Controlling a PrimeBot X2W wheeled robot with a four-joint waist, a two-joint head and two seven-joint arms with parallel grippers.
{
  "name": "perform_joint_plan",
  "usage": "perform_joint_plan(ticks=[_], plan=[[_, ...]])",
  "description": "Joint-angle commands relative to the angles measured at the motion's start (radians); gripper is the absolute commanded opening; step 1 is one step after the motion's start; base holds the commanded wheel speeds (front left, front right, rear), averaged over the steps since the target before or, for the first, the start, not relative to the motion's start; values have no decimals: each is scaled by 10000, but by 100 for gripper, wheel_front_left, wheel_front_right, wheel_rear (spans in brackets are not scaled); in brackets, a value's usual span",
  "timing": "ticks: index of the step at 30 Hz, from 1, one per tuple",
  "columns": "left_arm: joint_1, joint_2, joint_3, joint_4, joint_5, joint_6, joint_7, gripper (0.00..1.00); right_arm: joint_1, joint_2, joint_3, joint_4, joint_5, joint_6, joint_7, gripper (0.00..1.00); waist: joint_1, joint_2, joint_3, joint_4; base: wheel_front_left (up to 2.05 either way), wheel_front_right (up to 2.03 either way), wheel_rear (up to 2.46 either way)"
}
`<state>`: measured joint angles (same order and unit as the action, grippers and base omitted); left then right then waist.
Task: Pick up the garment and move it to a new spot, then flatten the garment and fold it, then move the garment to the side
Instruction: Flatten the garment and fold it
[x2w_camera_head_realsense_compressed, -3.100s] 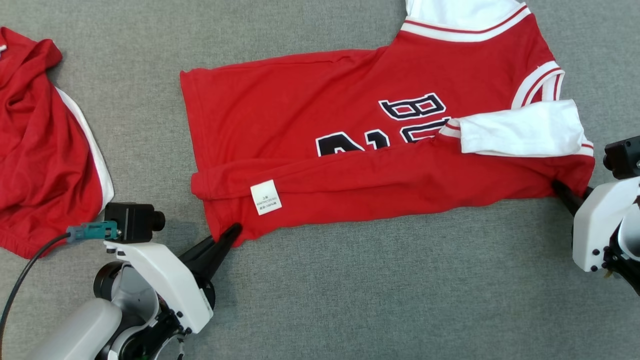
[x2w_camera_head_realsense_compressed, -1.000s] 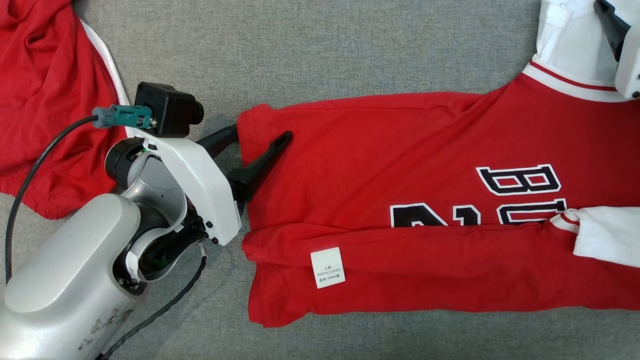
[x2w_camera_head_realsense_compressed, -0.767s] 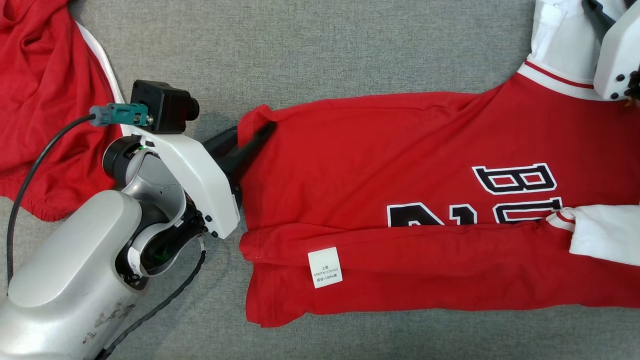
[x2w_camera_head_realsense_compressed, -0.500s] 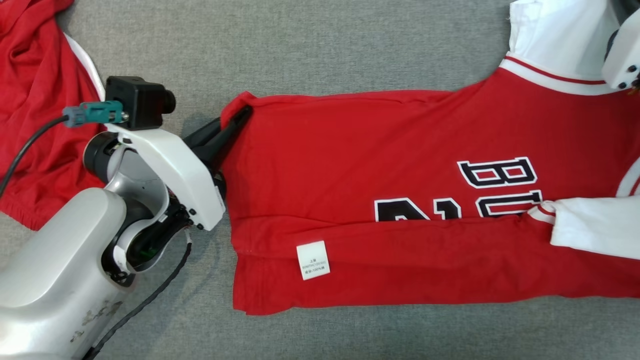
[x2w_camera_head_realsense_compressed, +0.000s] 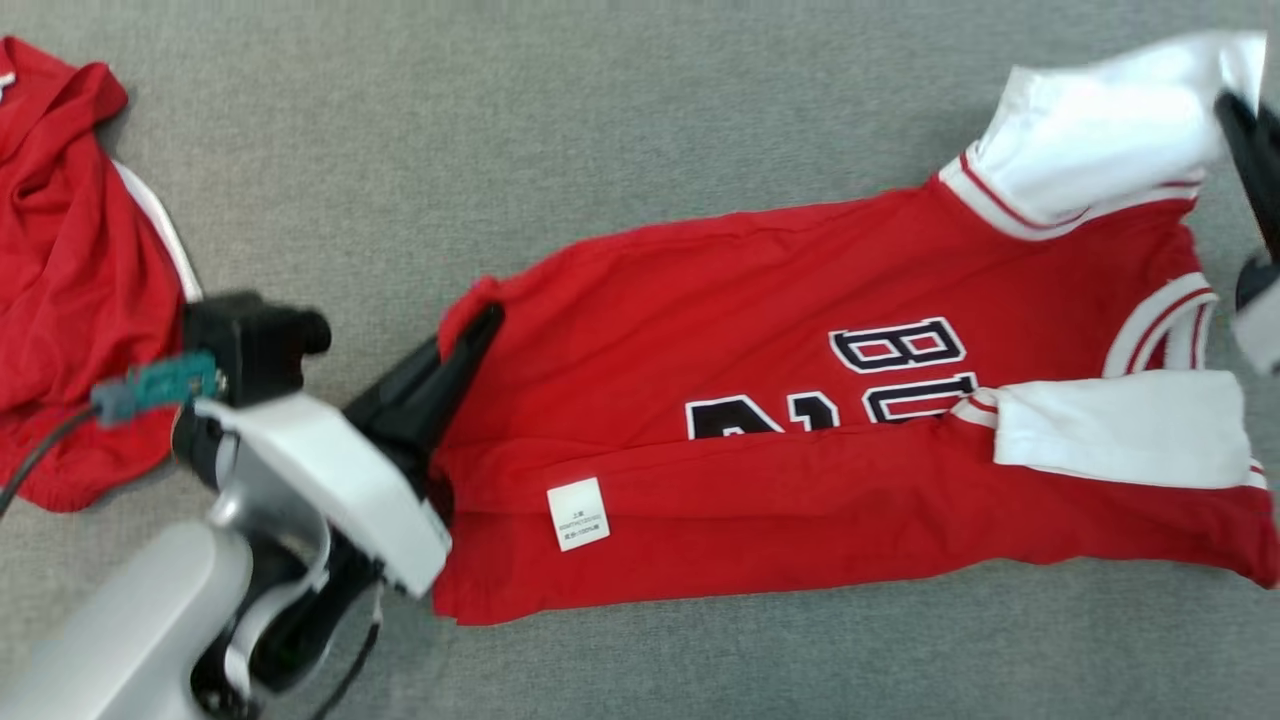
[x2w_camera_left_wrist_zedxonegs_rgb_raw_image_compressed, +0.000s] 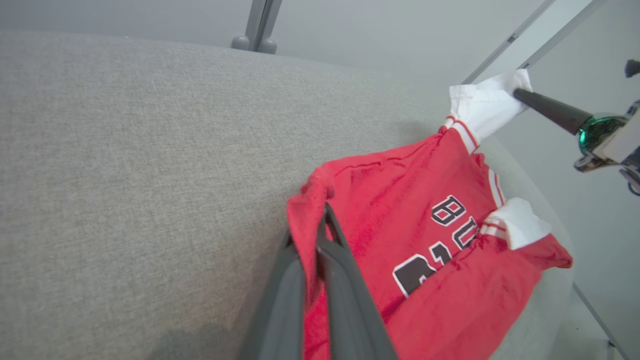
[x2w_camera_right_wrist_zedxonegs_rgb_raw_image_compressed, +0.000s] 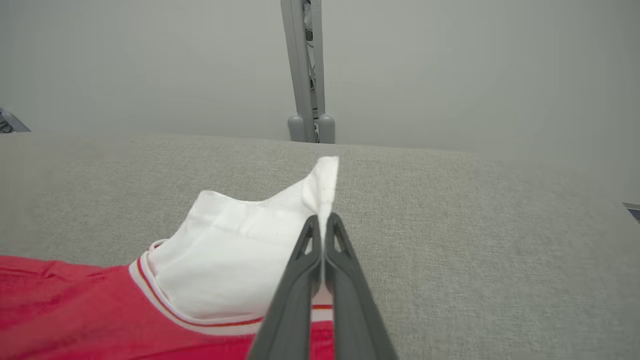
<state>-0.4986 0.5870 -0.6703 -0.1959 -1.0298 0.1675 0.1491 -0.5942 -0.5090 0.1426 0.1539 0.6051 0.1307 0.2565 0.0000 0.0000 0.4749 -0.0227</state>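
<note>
1. Garment: a red jersey with white sleeves and black lettering. It lies stretched left to right across the grey padded surface. Its near long edge is folded up over the front, and a white label shows on that fold.
2. Left gripper: the fingers are pressed together, pinching the far hem corner at the jersey's left end. Red cloth bunches at the tips. In the left wrist view the fabric runs between the two fingers.
3. Right gripper: the fingers are pressed together on the cuff edge of the far white sleeve. The right wrist view shows a thin strip of white cloth standing up between the tips, with the sleeve drawn toward them.
4. Near white sleeve: it lies flat across the jersey's front, over the end of the lettering.
5. Hard to make out:
   - The fold cuts off the lower row of lettering, and only "BU" reads clearly.
   - The label print is too small to read.
   - The right gripper's body is blurred and cut off by the head view's right edge.
   - I cannot tell whether the left-hand corner is clear of the surface.
6. Second red garment: it lies crumpled at the left of the surface, well apart from the jersey and partly cut off by the frame edge.
</note>
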Motion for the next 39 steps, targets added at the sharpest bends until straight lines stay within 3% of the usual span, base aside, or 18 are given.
perform_joint_plan(ticks=[1,4,9,17,18,19,20,21,25,29,34,36,39], plan=[[486,206,119,-420,-112,193,-144,0,729,18,-386,-528,80,-1,60,0,0,0,-301,-303,0,0,0],[1215,418,304,-996,-322,532,-346,0,1841,202,-916,-1338,61,1,163,0,0,0,-428,-439,0,0,0],[2724,740,622,-1270,-908,914,-786,0,3929,1133,-1880,-2639,84,1,465,0,0,0,-612,-698,0,0,0],[3909,677,594,-1133,-1272,897,-1241,0,4877,2005,-1838,-2428,-557,1,624,0,0,0,-948,-1005,0,0,0],[4000,678,602,-1108,-1279,944,-1282,18,4909,2086,-1758,-2394,-538,1,646,0,0,0,-987,-1005,0,0,0],[4089,672,593,-1069,-1284,975,-1307,45,4951,2079,-1718,-2371,-572,1,663,0,0,0,-1012,-1000,0,0,0],[4168,682,510,-1028,-1278,986,-1260,87,5018,2075,-1665,-2318,-597,1,718,33,0,0,-1040,-999,0,0,0],[4244,681,413,-995,-1265,971,-1221,100,5116,2010,-1609,-2257,-676,1,809,100,0,0,-1076,-989,0,0,0],[4380,855,252,-579,-543,1215,-1612,100,5336,1795,-1863,-2265,-994,1,1154,100,0,0,-1287,-967,0,0,0],[4757,702,763,-289,445,2133,-3251,100,5267,1699,-2456,-2709,-935,1,1547,100,0,0,-1521,-963,0,0,0],[4897,425,1275,-242,2173,3132,-4083,100,4690,1662,-2782,-2657,-1075,1,2568,100,0,0,-1446,-811,0,0,0],[4670,-146,1508,-309,3241,3276,-4145,100,4156,1729,-2677,-1892,-1458,1,3103,100,0,0,-1255,-632,0,0,0],[4704,-777,1706,-213,4063,3138,-4146,100,3571,1859,-2417,-881,-1821,1,3399,100,0,0,-1096,-463,0,0,0]])
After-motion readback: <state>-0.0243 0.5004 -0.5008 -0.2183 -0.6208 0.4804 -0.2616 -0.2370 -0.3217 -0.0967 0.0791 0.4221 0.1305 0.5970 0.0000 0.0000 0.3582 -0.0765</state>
